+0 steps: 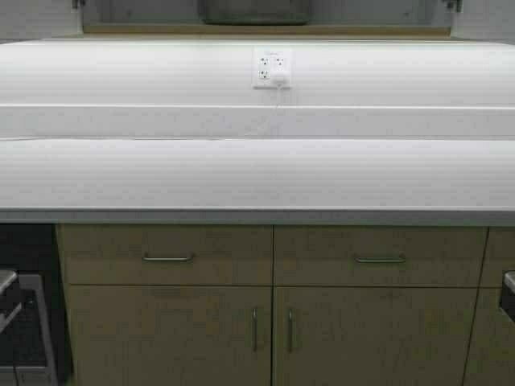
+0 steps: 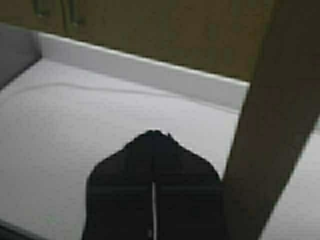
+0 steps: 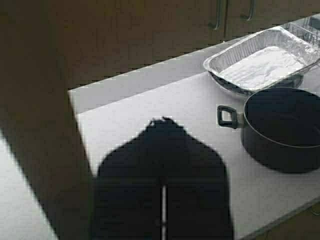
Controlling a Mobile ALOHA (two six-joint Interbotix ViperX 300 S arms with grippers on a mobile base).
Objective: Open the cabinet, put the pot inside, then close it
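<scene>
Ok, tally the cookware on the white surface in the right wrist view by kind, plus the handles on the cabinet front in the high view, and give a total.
Pot: 1
Foil tray: 1
Drawer handles and: 2
Door handles and: 2
Total: 6

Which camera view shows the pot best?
The right wrist view: the pot stands there on a white surface, beside a foil tray, with one black handle and its dark inside visible. The high view shows the counter, closed lower cabinet doors and an open upper cabinet with a dark container inside, no pot. The left wrist view shows none either.
</scene>
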